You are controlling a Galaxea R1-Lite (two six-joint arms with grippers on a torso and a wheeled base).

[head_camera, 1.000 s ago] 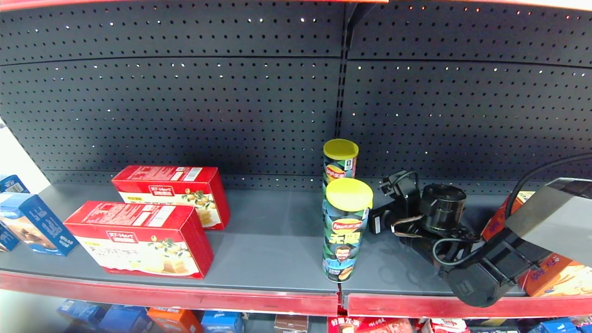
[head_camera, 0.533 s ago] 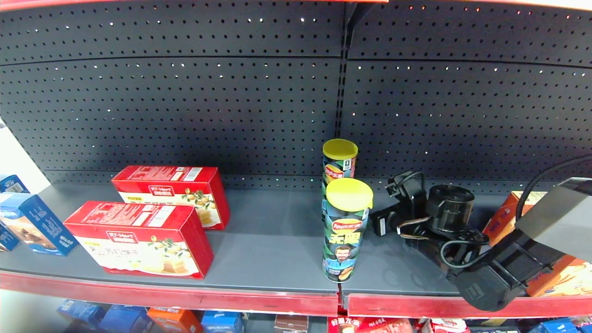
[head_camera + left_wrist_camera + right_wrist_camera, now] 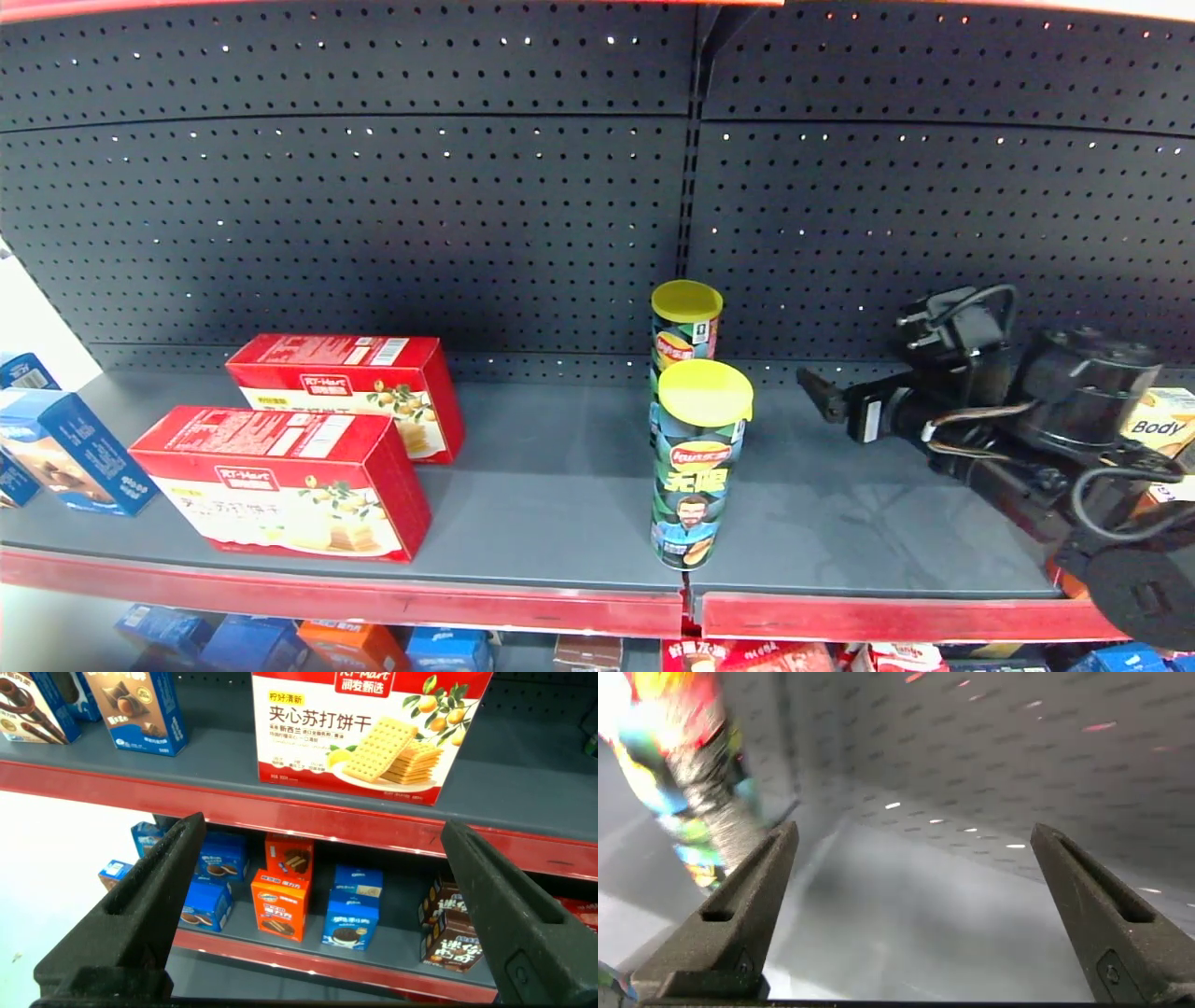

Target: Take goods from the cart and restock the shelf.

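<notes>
A: State of the right hand [image 3: 913, 835]?
B: Spread wide and empty. It hovers over the shelf [image 3: 560, 485], to the right of the front can [image 3: 700, 467]. The left hand [image 3: 322, 821] is also spread and empty, out in front of the shelf's front edge.
A: And the cans?
B: Both upright. The front can stands near the shelf edge, with the back can [image 3: 686, 322] right behind it. Can't tell if they touch.
A: Main risk?
B: Probably the front can. It's tall, narrow and close to the edge. A sideways sweep of the right hand would clip it and tip it, maybe off the shelf, maybe into the back can.
A: Anything else?
B: The right arm is close to the orange box [image 3: 1158, 425], so a careless pull-back could drag it. The left hand could catch the red box [image 3: 280, 481] if it rises.
</notes>
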